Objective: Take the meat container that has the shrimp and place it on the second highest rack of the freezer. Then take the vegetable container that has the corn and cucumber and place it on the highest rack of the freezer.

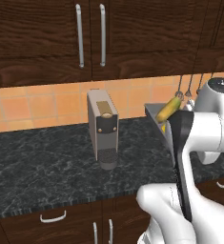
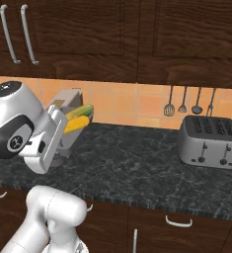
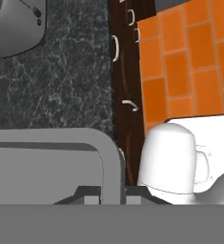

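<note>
My gripper (image 3: 112, 195) is shut on the rim of the grey vegetable container (image 3: 51, 162), held up in the air in front of the counter and tilted. In the left base view the container (image 1: 157, 116) sticks out from behind my hand, with the cucumber (image 1: 168, 109) poking over its edge. The right base view shows the container (image 2: 63, 136) carrying the bright yellow corn (image 2: 75, 124) and the duller green cucumber (image 2: 82, 111) side by side.
A dark marble counter (image 1: 37, 162) runs under dark wood wall cabinets (image 1: 46, 33). A coffee machine (image 1: 103, 128) stands on it just left of the held container. A steel toaster (image 2: 210, 141) sits at the right, with utensils (image 2: 189, 101) hanging above.
</note>
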